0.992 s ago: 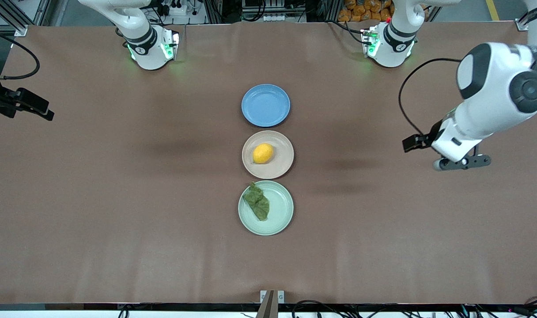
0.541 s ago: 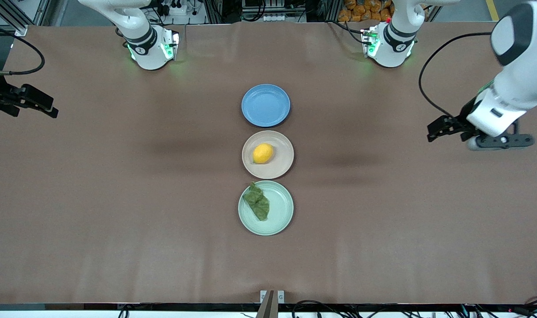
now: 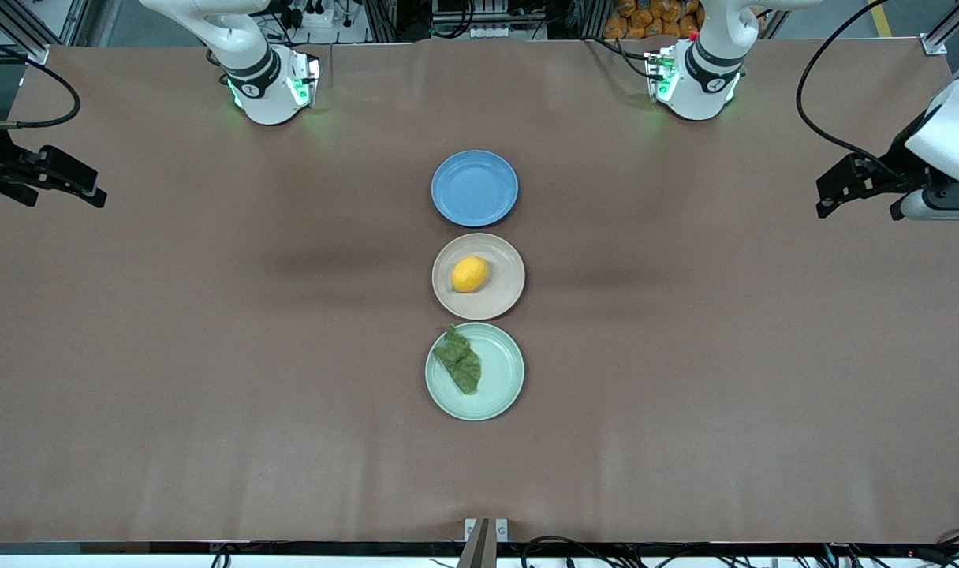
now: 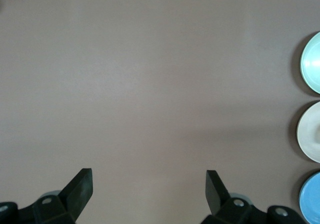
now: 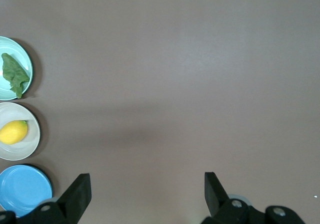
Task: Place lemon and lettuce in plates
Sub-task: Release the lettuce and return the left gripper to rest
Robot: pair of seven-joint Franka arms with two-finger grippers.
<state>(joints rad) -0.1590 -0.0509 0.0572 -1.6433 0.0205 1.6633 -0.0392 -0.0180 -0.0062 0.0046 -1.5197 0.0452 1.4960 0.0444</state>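
Front view, I log: brown-covered bench (image 3: 211,355); three round matte plates in a row at its middle. Small oval yellow lemon (image 3: 469,274) lies in the beige-pink plate (image 3: 503,293). Dark green wrinkly lettuce leaf (image 3: 459,360) lies in the pale mint green plate (image 3: 499,379), nearest the camera. Blue plate (image 3: 475,188) farthest. Left tool (image 3: 830,193) over the left arm's end of the bench; right tool (image 3: 77,189) over the right arm's end.

Left wrist view, I note: left tool (image 4: 149,191) spread wide, holding nothing.

Right wrist view, I note: right tool (image 5: 147,191) spread wide, holding nothing; lemon (image 5: 13,132), lettuce (image 5: 14,74) in their plates.
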